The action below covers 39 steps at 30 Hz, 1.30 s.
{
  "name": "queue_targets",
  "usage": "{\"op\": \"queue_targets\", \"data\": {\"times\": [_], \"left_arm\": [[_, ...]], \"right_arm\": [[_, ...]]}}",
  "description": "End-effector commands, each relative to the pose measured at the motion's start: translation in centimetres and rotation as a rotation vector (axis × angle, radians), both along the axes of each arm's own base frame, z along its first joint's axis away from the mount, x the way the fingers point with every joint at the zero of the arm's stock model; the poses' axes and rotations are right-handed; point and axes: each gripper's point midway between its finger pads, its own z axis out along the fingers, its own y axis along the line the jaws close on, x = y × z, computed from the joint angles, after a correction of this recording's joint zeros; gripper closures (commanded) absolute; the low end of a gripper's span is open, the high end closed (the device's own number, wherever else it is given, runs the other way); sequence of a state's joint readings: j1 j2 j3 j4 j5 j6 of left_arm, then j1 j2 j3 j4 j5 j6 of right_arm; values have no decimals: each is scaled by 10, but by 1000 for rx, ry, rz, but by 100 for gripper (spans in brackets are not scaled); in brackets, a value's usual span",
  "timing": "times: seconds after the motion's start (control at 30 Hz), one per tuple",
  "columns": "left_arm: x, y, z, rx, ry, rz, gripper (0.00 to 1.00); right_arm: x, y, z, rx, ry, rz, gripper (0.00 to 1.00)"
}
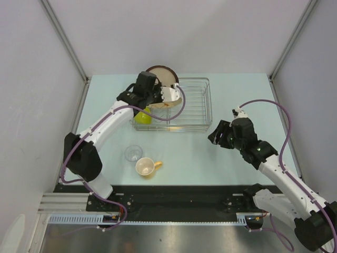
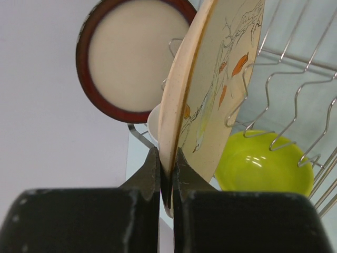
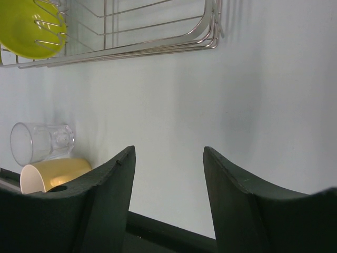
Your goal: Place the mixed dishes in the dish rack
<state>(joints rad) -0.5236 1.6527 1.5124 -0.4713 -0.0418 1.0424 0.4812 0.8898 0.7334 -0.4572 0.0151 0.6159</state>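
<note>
- The left pincer [image 2: 167,163] is clamped on the lower rim of the cream floral plate [image 2: 210,79], holding it on edge over the left end of the dish rack [image 1: 208,100]. The bite covers only a thin strip of rim, so a quick swing or a knock could make the plate pivot or slide out.
- The dark-red-rimmed beige plate [image 2: 131,58] stands upright just behind it at the rack's far left corner. If the descent drifts that way, the two plates could clack together and the standing one could tip.
- The lime-green bowl [image 2: 263,163] lies in the rack just beside and below the held plate. The white bowl [image 2: 154,124] shows only as a sliver behind the plate's edge. A plate set down too near either one could land on a bowl rim instead of the wires.
- The rack's wavy dividers are close by. If the plate's edge rests on top of a wire rather than between two, letting go there would probably leave it falling flat.
- The right pincer [image 3: 168,153] hangs with jaws apart and empty over the bare table [image 3: 237,95], near the rack's right end.
- The small clear glass [image 3: 39,142] and the tan-yellow handled mug [image 3: 52,174] sit close together on the table, well apart from the rack and not yet loaded. Reaching for them could bring the right arm across the left arm's path.
</note>
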Motion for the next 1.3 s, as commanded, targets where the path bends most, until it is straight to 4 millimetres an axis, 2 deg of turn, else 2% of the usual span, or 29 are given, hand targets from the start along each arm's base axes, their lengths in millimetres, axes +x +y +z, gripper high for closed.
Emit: {"op": "queue_targets", "data": {"times": [0.0, 0.27, 0.5, 0.77, 1.1, 1.27], "left_arm": [[-6, -8, 74, -82, -204, -60, 100], [-12, -10, 60, -55, -187, -87, 100], [-22, -19, 29, 28, -178, -188, 100], [-31, -25, 10, 105, -172, -273, 100], [-36, -18, -27, 181, -134, -283, 97], [-34, -17, -33, 174, -115, -275, 96]], "right_arm": [[7, 3, 8, 25, -34, -10, 42], [4, 2, 7, 15, -28, -8, 42], [5, 2, 7, 19, -25, -9, 43], [5, 3, 3, 16, -13, -5, 45], [2, 2, -2, 15, -4, -6, 47], [-1, 0, -6, 13, 5, -7, 48]]}}
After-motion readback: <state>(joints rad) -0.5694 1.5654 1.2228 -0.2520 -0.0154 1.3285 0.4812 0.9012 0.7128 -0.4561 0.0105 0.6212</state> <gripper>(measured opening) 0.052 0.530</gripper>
